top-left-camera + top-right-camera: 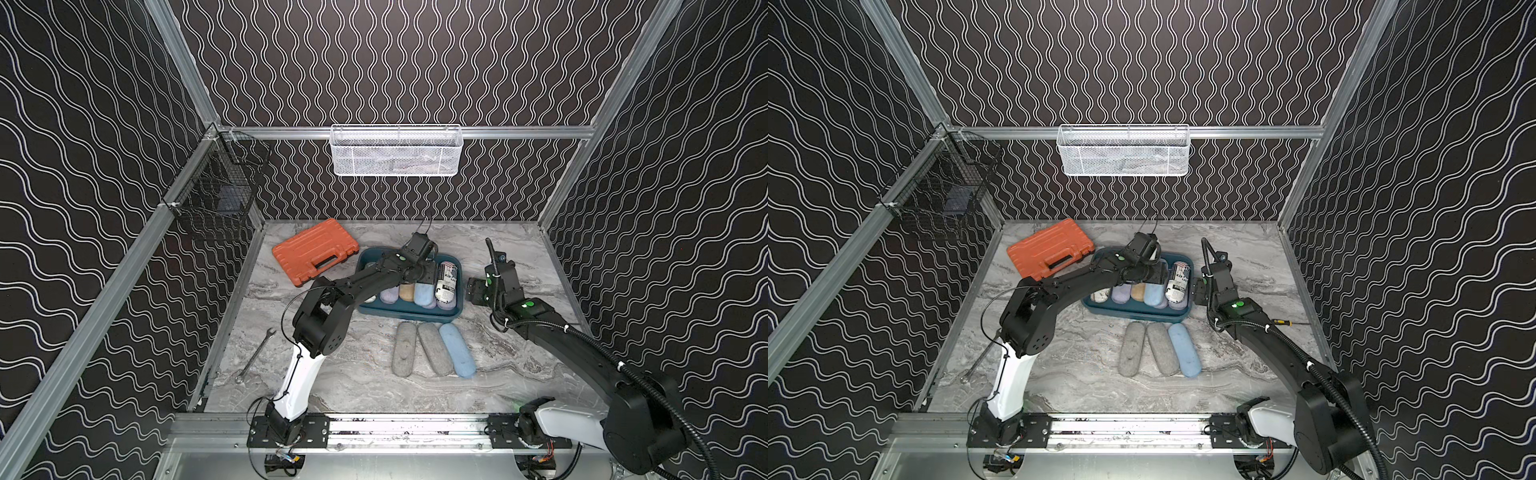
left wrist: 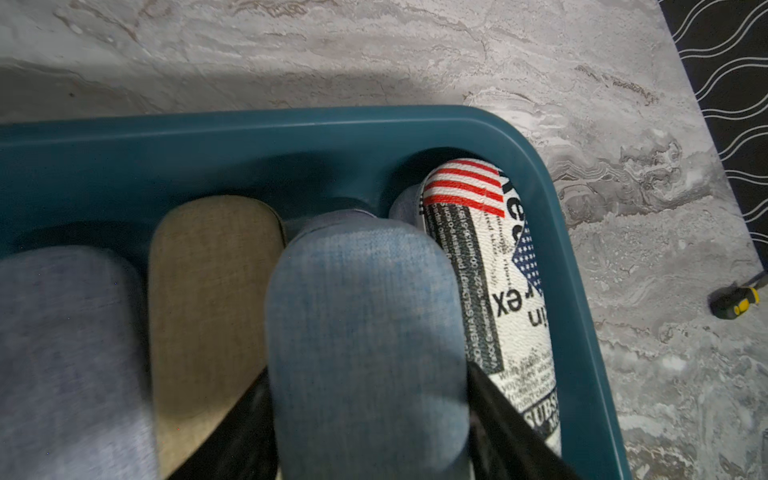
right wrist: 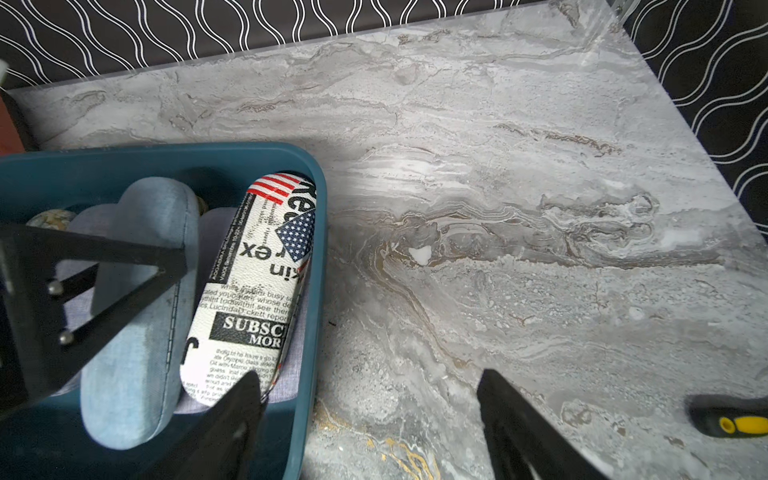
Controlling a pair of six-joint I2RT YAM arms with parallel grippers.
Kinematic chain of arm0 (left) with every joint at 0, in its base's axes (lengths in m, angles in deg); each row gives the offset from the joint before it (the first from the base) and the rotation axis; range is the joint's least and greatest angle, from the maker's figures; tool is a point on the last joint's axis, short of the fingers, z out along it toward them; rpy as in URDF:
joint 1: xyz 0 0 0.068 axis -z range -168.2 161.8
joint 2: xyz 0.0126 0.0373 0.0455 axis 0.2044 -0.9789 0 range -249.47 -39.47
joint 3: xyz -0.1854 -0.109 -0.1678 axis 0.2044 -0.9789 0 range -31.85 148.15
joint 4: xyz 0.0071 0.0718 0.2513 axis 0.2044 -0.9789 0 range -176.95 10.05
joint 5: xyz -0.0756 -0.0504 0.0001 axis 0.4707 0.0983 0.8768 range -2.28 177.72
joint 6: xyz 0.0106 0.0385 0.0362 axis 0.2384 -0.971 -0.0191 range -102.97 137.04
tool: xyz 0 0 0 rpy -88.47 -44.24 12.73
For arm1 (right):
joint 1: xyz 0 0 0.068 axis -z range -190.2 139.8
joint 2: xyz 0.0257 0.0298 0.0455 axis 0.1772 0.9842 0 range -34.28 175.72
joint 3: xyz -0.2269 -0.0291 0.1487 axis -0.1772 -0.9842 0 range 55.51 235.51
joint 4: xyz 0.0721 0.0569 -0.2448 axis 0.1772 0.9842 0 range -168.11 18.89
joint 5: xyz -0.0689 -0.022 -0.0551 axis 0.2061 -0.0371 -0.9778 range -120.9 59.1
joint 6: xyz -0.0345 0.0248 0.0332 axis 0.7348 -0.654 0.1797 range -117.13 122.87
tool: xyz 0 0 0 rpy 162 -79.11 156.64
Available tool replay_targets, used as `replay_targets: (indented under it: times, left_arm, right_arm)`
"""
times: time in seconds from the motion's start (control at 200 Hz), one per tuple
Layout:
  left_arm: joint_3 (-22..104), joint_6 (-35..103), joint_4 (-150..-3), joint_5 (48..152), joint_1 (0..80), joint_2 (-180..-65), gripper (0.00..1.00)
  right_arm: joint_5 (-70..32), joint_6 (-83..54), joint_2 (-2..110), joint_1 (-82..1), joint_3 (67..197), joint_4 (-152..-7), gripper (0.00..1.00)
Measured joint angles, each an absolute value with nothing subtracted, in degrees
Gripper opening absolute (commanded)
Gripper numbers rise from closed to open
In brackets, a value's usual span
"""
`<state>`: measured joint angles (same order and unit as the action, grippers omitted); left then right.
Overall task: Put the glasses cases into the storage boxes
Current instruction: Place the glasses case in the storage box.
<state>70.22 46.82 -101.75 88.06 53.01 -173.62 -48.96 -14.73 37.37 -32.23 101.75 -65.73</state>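
Clamping the light blue case (image 2: 365,299) across its width, the left pincer (image 2: 368,382) sits low in the teal tray (image 2: 208,137). Its jaws are drawn in tight on the case's long sides, so the case hangs level and lengthwise with the row. The case rides above a lilac one, probably because the tray floor is already filled. The tan case (image 2: 212,291) lies just beside this pincer, on the side away from the right pincer (image 3: 370,386). The newspaper-print case (image 2: 498,291) lies between the two. The right pincer holds nothing; its jaws stand apart astride the tray's wall, seemingly waiting clear. Two grey felt cases (image 1: 404,348) and a blue case (image 1: 457,349) remain on the table, behind both pincers toward the arm bases.
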Motion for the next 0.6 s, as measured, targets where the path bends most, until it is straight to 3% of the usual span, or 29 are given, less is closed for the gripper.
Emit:
replay_targets:
  times: [0.38,0.601]
  left_arm:
    - [72.16,48.32,-101.51,89.02,53.66,-175.13,0.65]
    - [73.41,48.37,-102.21,88.69,53.77,-175.41,0.75]
  right_arm:
    - [-48.15,-14.73,38.01,-32.23,101.84,-66.04,0.83]
    - [-47.95,-14.73,38.31,-32.23,101.93,-66.04,0.83]
